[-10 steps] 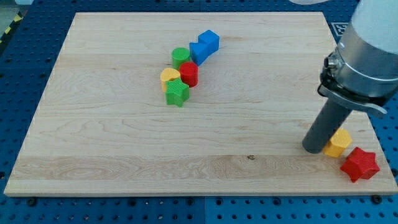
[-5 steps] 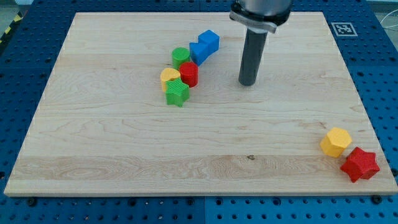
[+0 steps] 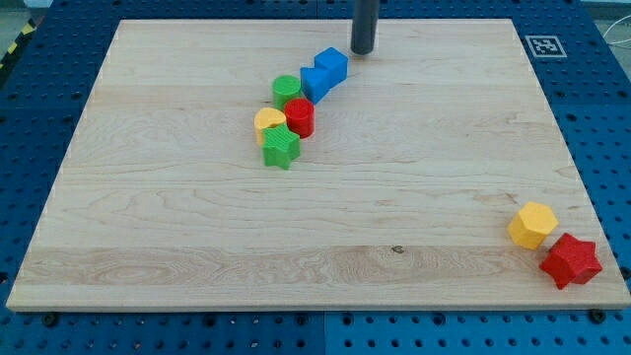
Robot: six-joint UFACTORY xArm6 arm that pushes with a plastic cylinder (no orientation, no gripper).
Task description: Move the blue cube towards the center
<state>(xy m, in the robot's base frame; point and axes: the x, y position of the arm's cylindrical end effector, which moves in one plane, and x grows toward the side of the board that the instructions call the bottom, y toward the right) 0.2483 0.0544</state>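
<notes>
The blue cube (image 3: 332, 65) sits on the wooden board (image 3: 177, 247) near the view's top, at the upper right end of a chain of blocks. Touching it on its lower left is a second blue block (image 3: 315, 83). My tip (image 3: 363, 50) stands just up and to the right of the blue cube, a small gap apart from it. The rod rises out of the view's top edge.
Below the blue blocks lie a green cylinder (image 3: 287, 91), a red cylinder (image 3: 300, 117), a yellow block (image 3: 268, 122) and a green star (image 3: 281, 147), all clustered. A yellow hexagonal block (image 3: 532, 225) and a red star (image 3: 570, 260) sit at the lower right corner.
My tip has swept from the lower right by the yellow block, across the board's middle, up to the top beside the blue cube. No block has moved.
</notes>
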